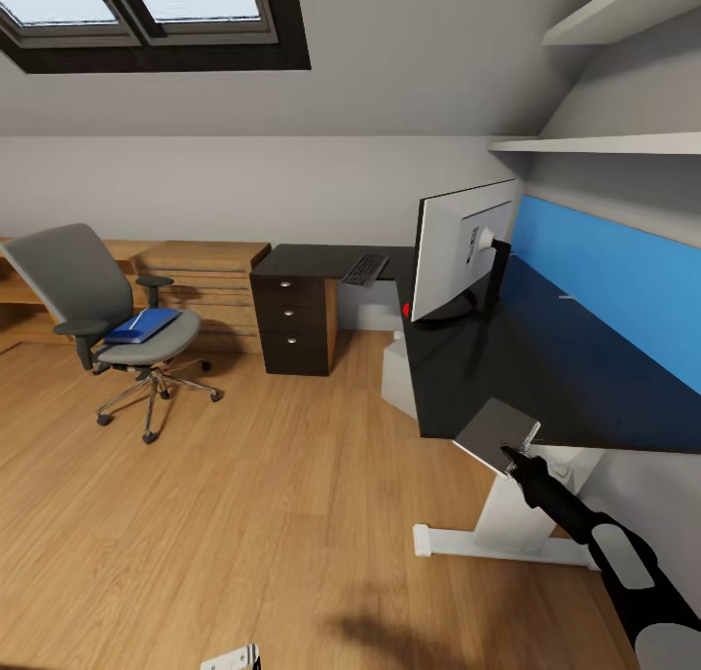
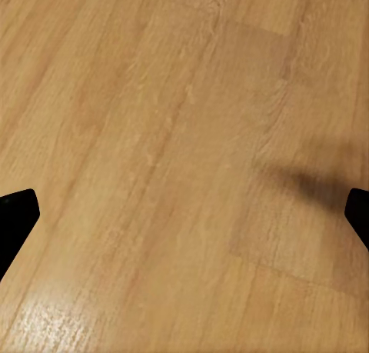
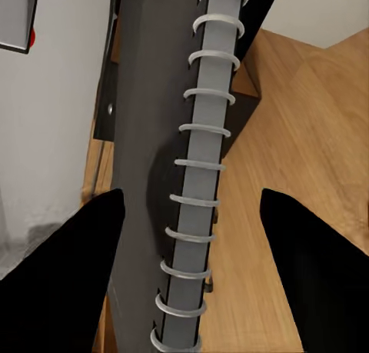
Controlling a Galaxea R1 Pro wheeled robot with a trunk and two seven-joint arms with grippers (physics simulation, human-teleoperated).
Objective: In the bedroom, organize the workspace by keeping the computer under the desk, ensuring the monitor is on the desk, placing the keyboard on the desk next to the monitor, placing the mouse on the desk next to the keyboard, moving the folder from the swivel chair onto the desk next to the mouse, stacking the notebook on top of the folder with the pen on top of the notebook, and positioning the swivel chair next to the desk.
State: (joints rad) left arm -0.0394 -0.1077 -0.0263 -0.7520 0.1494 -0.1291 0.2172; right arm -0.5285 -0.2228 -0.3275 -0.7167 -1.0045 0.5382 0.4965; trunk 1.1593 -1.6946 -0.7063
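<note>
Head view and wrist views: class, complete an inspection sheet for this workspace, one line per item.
Surface: glossy black L-shaped desk, top mostly bare.
Job's things: wide silver-backed monitor and slim dark keyboard on the desk; bright blue flat folder on the grey padded swivel chair, which stands apart from the desk; light grey computer tower under the desk; dark grey spiral-bound notebook at the desk's near edge.
Clutter: nothing seen.
Grippers: right gripper open around the notebook's spiral edge; left gripper open over the light wood floor.
Cables: nothing seen.
Surroundings: dark-framed skylight, white wall shelves, low wooden shelving.
</note>
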